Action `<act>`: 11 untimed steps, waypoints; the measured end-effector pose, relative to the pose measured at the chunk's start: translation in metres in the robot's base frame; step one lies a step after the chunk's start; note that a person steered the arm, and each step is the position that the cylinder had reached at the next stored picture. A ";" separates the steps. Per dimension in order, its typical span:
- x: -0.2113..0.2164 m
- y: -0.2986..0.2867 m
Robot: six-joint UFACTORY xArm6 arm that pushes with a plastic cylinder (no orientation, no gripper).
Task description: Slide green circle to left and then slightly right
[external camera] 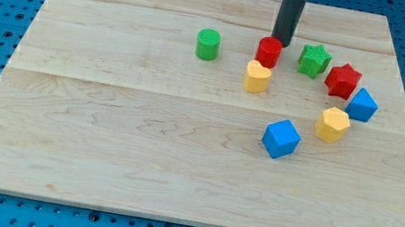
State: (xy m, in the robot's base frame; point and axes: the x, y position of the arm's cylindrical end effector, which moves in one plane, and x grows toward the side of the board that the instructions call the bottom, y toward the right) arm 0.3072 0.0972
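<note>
The green circle (208, 44) stands on the wooden board (99, 129) a little left of centre near the view's top. My tip (281, 42) comes down from the view's top and sits just behind the red cylinder (268, 52), touching or almost touching it. The tip is well to the right of the green circle, about three blocks away from it. The rod is dark and upright.
A yellow heart block (256, 77) lies just below the red cylinder. A green star (313, 59), a red star (343, 80), a blue block (362, 105), a yellow hexagon (332, 125) and a blue cube (281, 138) curve down the view's right.
</note>
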 end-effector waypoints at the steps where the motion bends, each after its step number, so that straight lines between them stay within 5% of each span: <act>1: -0.020 -0.003; 3: -0.002 -0.093; 6: 0.039 -0.124; 8: 0.067 -0.225; 9: 0.095 -0.226; 10: 0.096 -0.123; 11: 0.104 -0.082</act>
